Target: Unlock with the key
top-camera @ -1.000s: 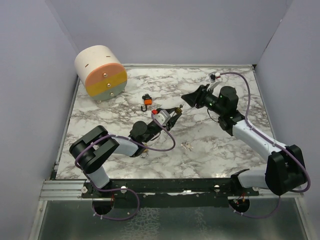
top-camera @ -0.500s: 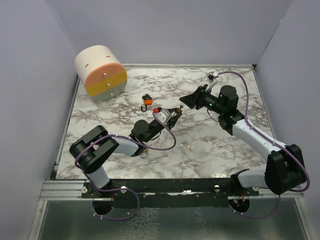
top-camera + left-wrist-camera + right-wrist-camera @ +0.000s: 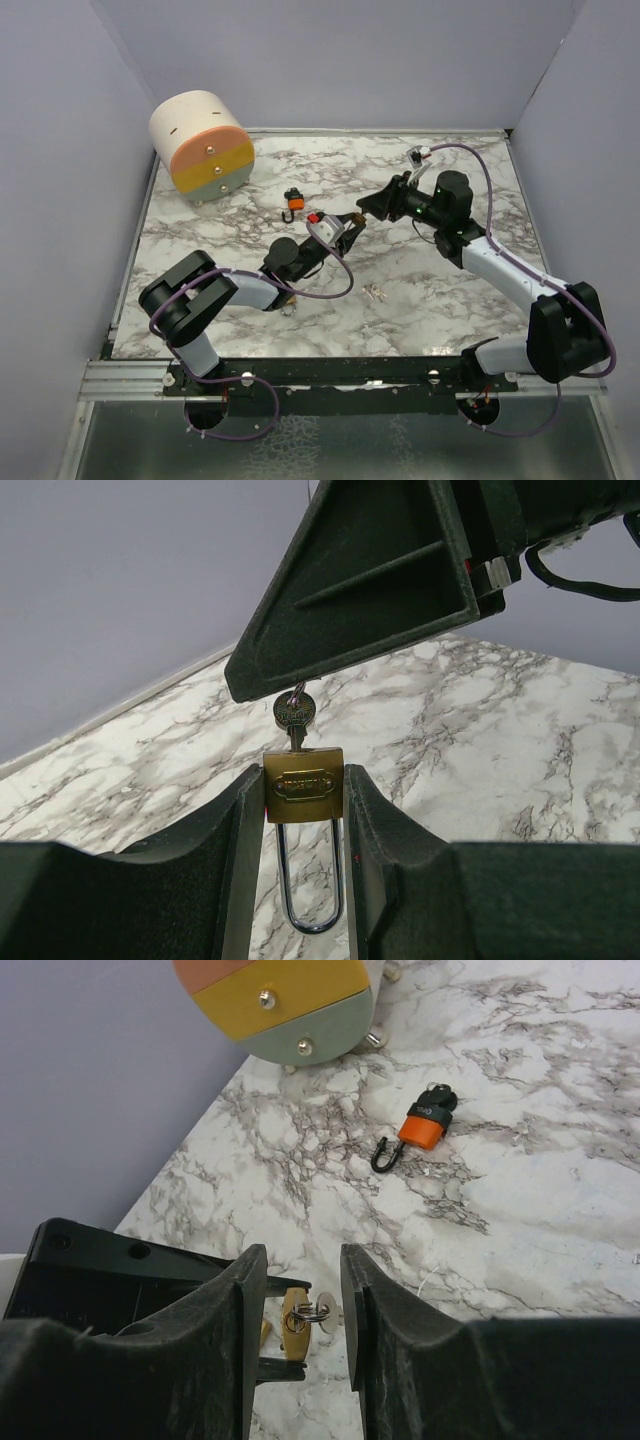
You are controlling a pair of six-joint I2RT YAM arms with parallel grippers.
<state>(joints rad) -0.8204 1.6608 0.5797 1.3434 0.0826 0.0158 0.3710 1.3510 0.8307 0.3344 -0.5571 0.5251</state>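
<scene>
Marble table (image 3: 450, 300): the lock is held above it. If the lock is knocked out of the grip it would fall to the slab and have to be picked up again.

Round drawer unit (image 3: 200, 147): at the far left corner, well away from both arms. It is unlikely to get in the way.

Right gripper (image 3: 300, 1260): jaws spread and holding nothing. The key head shows in the gap just past the tips. In the left wrist view one finger (image 3: 370, 580) hangs right over the key; whether it touches cannot be told. If the approach is off line, a finger would push the key sideways instead of straddling it.

Left gripper (image 3: 300, 810): jaws pinch the brass padlock by its side faces. The hold is narrow, so a hard twist on the key could turn the whole body between the pads.

Brass padlock (image 3: 303, 785): keyway facing the right gripper, shackle (image 3: 310, 900) closed and pointing back toward the wrist. If the body swivels, the key would turn nothing.

Orange padlock (image 3: 293, 200): lies on the table beyond the grippers and apart from them. It matters only if an arm swings wide.

Key (image 3: 294, 711): seated in the brass padlock, with a ring through its head. The head is thin and small, so the jaws could close on the ring, or only on the head's edge, and slip when turning.

Loose keys (image 3: 375, 293): on the table nearer the bases. They could be scattered if the lock drops.
</scene>
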